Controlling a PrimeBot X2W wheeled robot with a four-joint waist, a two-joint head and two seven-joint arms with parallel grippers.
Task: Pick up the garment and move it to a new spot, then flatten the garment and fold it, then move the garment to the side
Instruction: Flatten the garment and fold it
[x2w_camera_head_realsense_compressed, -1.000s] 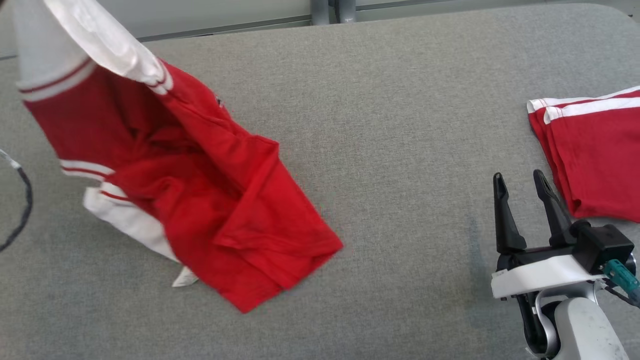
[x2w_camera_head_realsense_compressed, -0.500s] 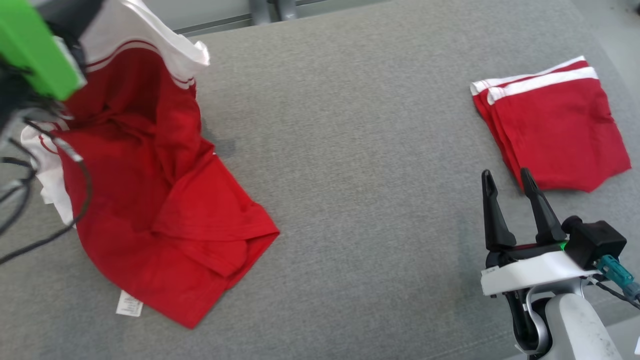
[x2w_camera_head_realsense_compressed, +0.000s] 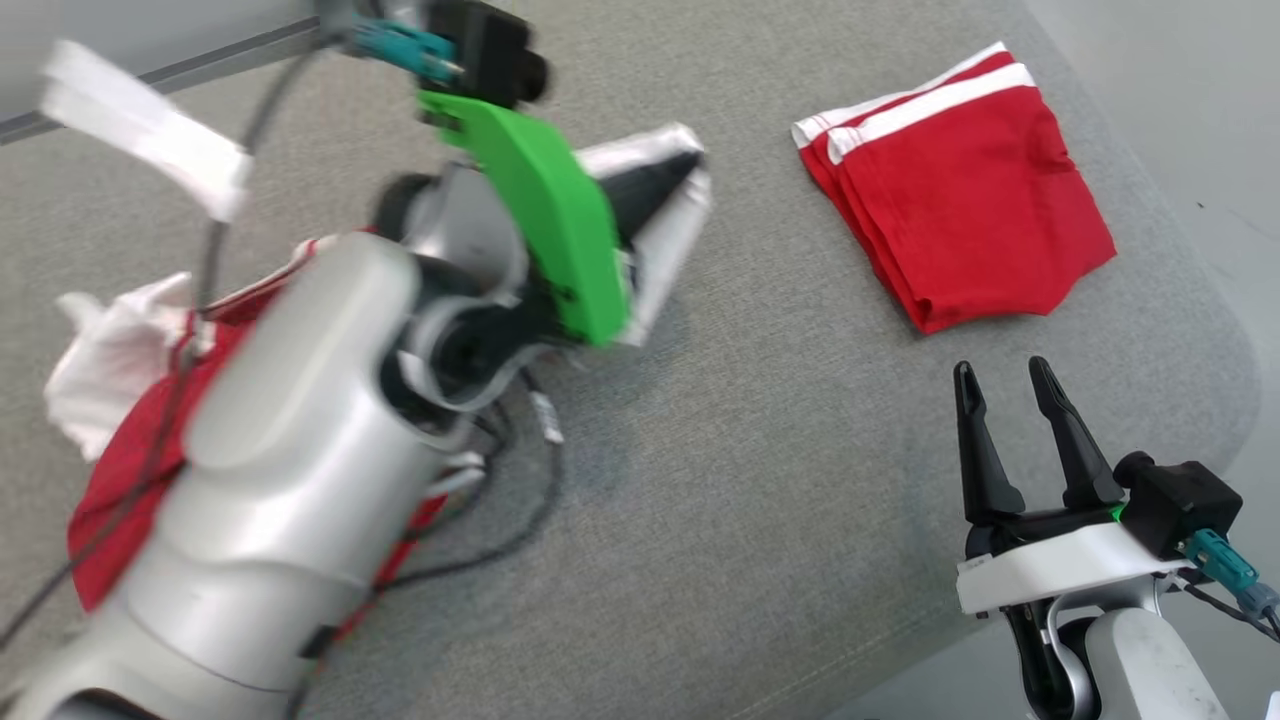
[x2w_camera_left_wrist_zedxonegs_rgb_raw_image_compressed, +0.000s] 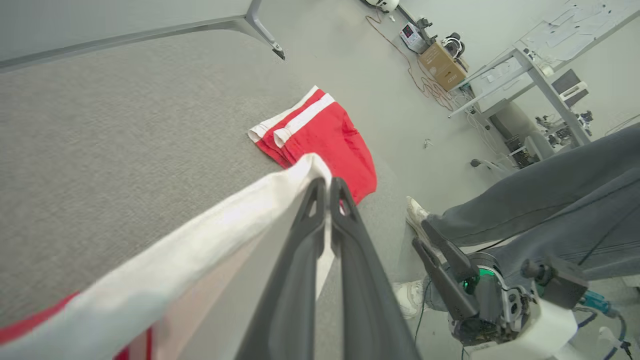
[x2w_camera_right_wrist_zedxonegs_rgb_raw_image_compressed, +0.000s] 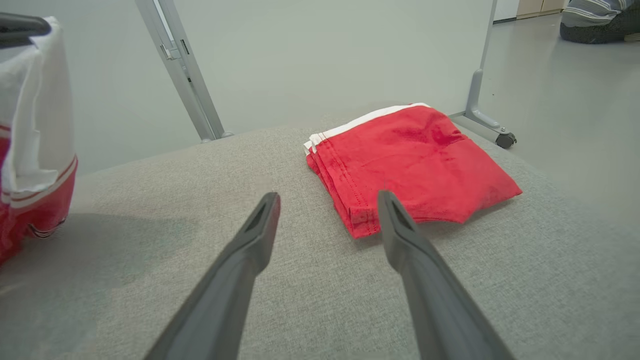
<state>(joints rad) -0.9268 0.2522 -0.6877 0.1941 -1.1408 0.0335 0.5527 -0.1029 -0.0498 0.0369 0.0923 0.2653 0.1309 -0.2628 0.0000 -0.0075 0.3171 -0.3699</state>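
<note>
The garment (x2w_camera_head_realsense_compressed: 120, 440), red with white trim, lies bunched on the grey table (x2w_camera_head_realsense_compressed: 760, 450) at the left, partly hidden under my left arm. My left gripper (x2w_camera_head_realsense_compressed: 680, 172) points right above the table's middle, shut on the garment's white edge (x2w_camera_left_wrist_zedxonegs_rgb_raw_image_compressed: 210, 235), which stretches back from the fingertips (x2w_camera_left_wrist_zedxonegs_rgb_raw_image_compressed: 320, 192). In the right wrist view the lifted garment (x2w_camera_right_wrist_zedxonegs_rgb_raw_image_compressed: 35, 150) hangs at the left. My right gripper (x2w_camera_head_realsense_compressed: 1010, 385) stands open near the table's right front corner, nothing between its fingers (x2w_camera_right_wrist_zedxonegs_rgb_raw_image_compressed: 260, 225).
A second red garment (x2w_camera_head_realsense_compressed: 960, 220), folded with white stripes, lies at the table's far right, just beyond my right gripper (x2w_camera_right_wrist_zedxonegs_rgb_raw_image_compressed: 327, 200). A person's grey-trousered legs (x2w_camera_left_wrist_zedxonegs_rgb_raw_image_compressed: 525, 210) and a white shoe (x2w_camera_left_wrist_zedxonegs_rgb_raw_image_compressed: 415, 215) stand beside the table's right edge. Loose cables (x2w_camera_head_realsense_compressed: 500, 500) hang from my left arm.
The head camera has turned, shifting the picture left. My left arm has swung right across the table, pulling the garment's white edge with it. The right gripper stays open and has moved with the body's turn.
</note>
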